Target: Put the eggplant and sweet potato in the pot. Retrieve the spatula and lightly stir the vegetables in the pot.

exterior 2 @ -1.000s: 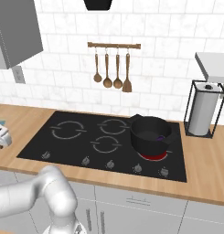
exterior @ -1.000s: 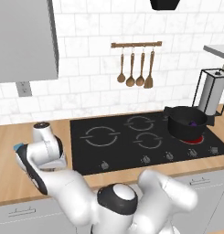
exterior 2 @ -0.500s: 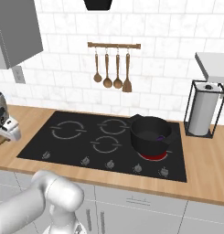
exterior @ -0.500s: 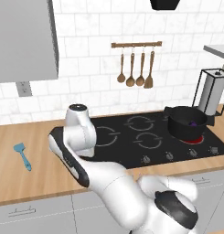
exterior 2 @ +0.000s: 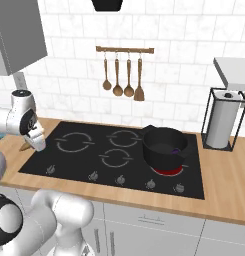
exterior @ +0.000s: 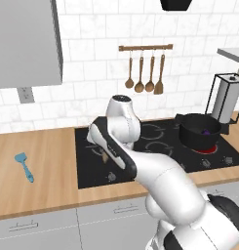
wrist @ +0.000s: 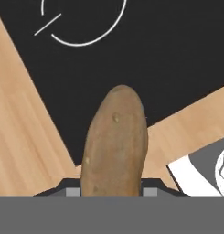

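Observation:
My gripper (wrist: 111, 190) is shut on the sweet potato (wrist: 114, 146), an orange-brown tuber that rises up the middle of the hand view. It hangs above the left edge of the black cooktop (wrist: 168, 59). From the left base view the gripper (exterior: 104, 153) is over the cooktop's left burner, with the sweet potato's tip (exterior: 106, 158) poking out below it. The right base view has the gripper (exterior 2: 30, 144) at the cooktop's left edge. The black pot (exterior: 199, 130) (exterior 2: 164, 145) stands on the glowing front right burner with the purple eggplant (exterior: 206, 131) (exterior 2: 174, 149) inside. The light-blue spatula (exterior: 24, 165) lies on the left counter.
Wooden spoons and a wooden spatula (exterior: 145, 78) (exterior 2: 123, 77) hang on a rail on the tiled wall. A paper towel holder (exterior 2: 221, 125) (exterior: 225, 101) stands right of the cooktop. A grey wall cabinet (exterior: 24, 41) hangs at the upper left. The wooden counter (exterior: 38, 185) runs left of the stove.
The arm has swung right from the left counter to the cooktop's left edge, carrying the sweet potato. The spatula, once hidden behind the arm, now lies in plain sight.

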